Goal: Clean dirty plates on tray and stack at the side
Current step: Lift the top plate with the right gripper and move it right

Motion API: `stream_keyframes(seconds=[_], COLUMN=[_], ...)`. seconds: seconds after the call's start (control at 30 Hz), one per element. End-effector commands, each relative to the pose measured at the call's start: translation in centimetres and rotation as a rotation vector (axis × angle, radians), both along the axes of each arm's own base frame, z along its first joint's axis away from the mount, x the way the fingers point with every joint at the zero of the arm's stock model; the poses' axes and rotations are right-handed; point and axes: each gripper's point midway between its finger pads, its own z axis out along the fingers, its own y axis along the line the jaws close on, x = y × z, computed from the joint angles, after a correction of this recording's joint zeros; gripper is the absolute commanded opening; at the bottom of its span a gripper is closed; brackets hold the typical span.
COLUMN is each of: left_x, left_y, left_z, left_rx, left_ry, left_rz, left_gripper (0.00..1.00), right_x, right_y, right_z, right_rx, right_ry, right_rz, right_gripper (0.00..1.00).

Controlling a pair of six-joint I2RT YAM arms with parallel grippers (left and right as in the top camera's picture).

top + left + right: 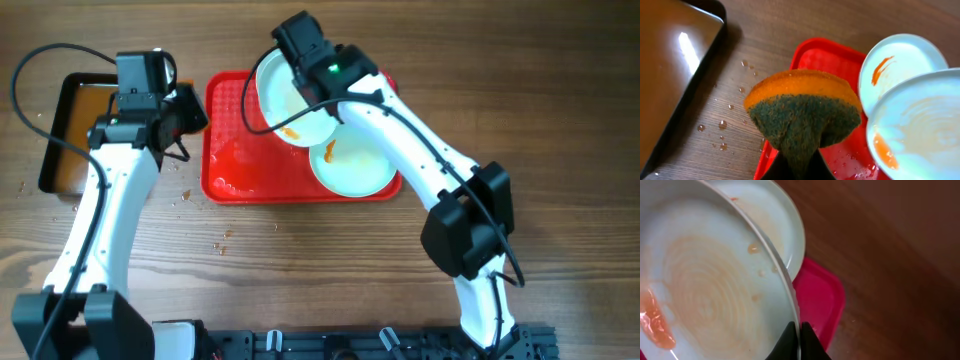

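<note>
**Step in hand: scrubbing.** The right gripper (799,336) is clamped on the rim of one plate (287,100), which it holds tilted over the upper centre of the tray (232,172). The plate's face carries a faint swirled film and an orange smear (657,322). The left gripper (797,162) is closed on a sponge (805,107), orange on top with a green scouring face. The sponge hangs over the tray's left edge, apart from the held plate. A second plate (352,170) with an orange streak lies at the tray's lower right. A third plate cannot be made out.

**Next move, as judged.** Bring the scouring face across to the held plate and press it on the orange smear. The rim grip is narrow, so hard pressure could twist the plate.

**Surface.** The worktop (300,265) is dark wood grain, with water drops (722,122) between the tray and a black pan (47,150) of brownish water at the upper left. The tray's lower left looks wet. No room beyond the worktop is visible.
</note>
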Motion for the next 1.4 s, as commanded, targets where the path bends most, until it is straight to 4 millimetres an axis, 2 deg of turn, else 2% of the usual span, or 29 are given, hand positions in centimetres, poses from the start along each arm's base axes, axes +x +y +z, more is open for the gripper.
stream_keyframes(seconds=[0.0, 0.1, 0.2, 0.37, 0.63, 0.77, 0.83, 0.87, 0.9, 0.97, 1.03, 1.1, 1.17, 1.27, 1.37], left_x=[0.1, 0.1, 0.1, -0.1, -0.1, -0.2, -0.3, -0.3, -0.3, -0.3, -0.3, -0.4, -0.4, -0.4, -0.4], left_y=[-0.7, -0.7, -0.7, -0.7, -0.7, -0.7, -0.7, -0.7, -0.7, -0.7, -0.7, -0.7, -0.7, -0.7, -0.7], left_z=[-1.7, -2.5, -3.0, -3.2, -3.2, -3.3, -3.3, -3.3, -3.3, -3.3, -3.4, -3.4, -3.4, -3.4, -3.4], left_rx=[-0.042, -0.044, -0.045, -0.045, -0.045, -0.045, -0.045, -0.045, -0.045, -0.045, -0.045, -0.045, -0.045, -0.045, -0.045], left_ry=[0.042, 0.064, 0.08, 0.092, 0.092, 0.096, 0.099, 0.099, 0.099, 0.099, 0.101, 0.105, 0.107, 0.106, 0.105], left_rz=[-0.017, -0.017, -0.017, -0.017, -0.017, -0.017, -0.017, -0.017, -0.017, -0.017, -0.017, -0.017, -0.017, -0.017, -0.017], left_gripper=[0.04, 0.04, 0.04, 0.04, 0.04, 0.04, 0.04, 0.04, 0.04, 0.04, 0.04, 0.04, 0.04, 0.04, 0.04], right_x=[-0.4, -1.1, -1.6, -1.6, -1.6, -1.7, -2.1, -2.6, -3.5, -5.1, -6.4, -5.8, -4.0, -1.5, -0.1], right_y=[1.0, 2.8, 3.6, 2.8, 2.9, 3.5, 3.9, 4.6, 5.9, 8.2, 10.0, 9.3, 6.9, 2.1, -0.4], right_z=[3.9, 5.6, 6.7, 7.9, 7.8, 7.2, 6.2, 5.2, 3.5, 1.4, 0.3, 0.2, 0.1, -0.4, -0.4], right_rx=[-0.172, -0.241, -0.291, -0.358, -0.347, -0.298, -0.251, -0.202, -0.111, 0.057, 0.217, 0.277, 0.312, 0.37, 0.333], right_ry=[-0.172, -0.257, -0.31, -0.359, -0.36, -0.341, -0.297, -0.248, -0.159, -0.017, 0.096, 0.112, 0.113, 0.138, 0.14], right_rz=[0.013, 0.035, 0.043, -0.003, -0.003, 0.011, 0.03, 0.053, 0.103, 0.167, 0.185, 0.12, 0.015, -0.155, -0.134], right_gripper=[0.04, 0.04, 0.04, 0.04, 0.04, 0.04, 0.04, 0.04, 0.04, 0.04, 0.04, 0.04, 0.04, 0.04, 0.04])
